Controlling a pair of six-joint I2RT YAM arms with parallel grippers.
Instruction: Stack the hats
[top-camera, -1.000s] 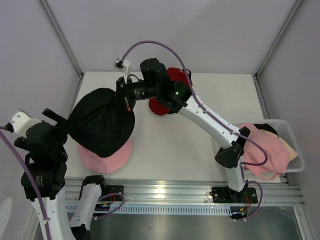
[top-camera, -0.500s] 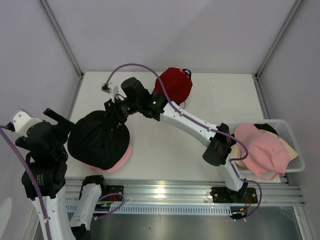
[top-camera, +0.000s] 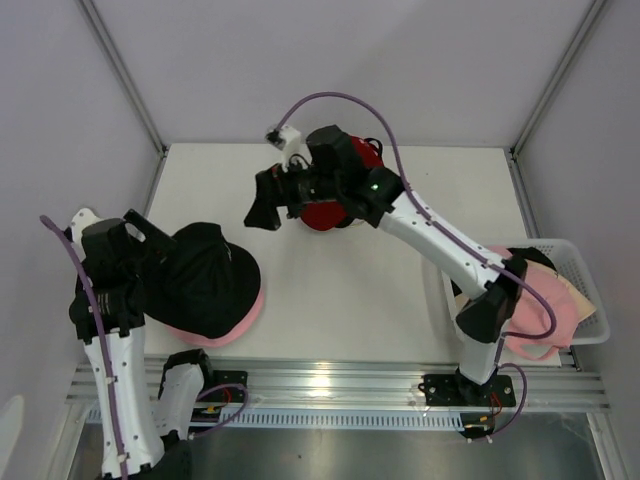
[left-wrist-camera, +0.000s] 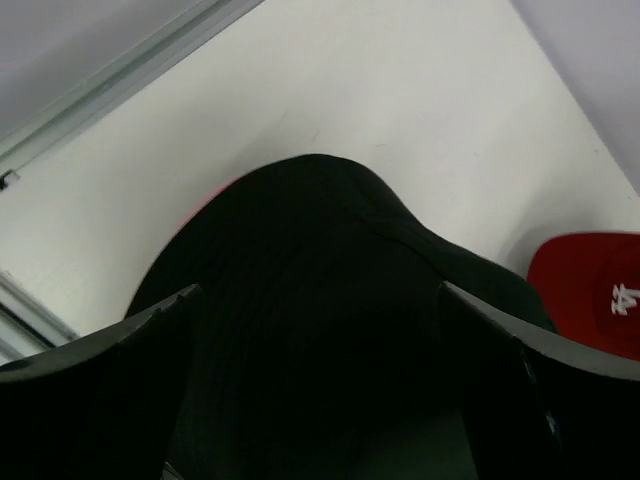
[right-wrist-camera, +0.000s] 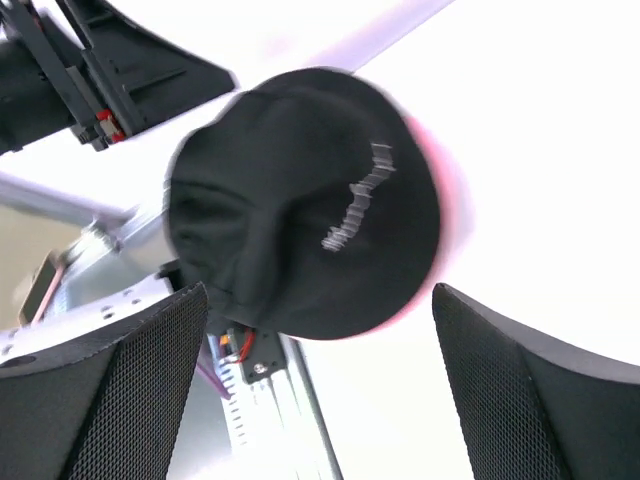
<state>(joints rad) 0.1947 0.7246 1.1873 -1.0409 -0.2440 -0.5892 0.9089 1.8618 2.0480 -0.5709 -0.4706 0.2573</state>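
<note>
Softly slumped, the black hat (top-camera: 205, 290) covers a pink bucket hat (top-camera: 245, 318): light, floppy fabric, best pinched at the brim. The right gripper (top-camera: 262, 205) hovers beyond it, fingers spread and empty; the left gripper (top-camera: 160, 258) stands wide beside it, clamping nothing.
</note>
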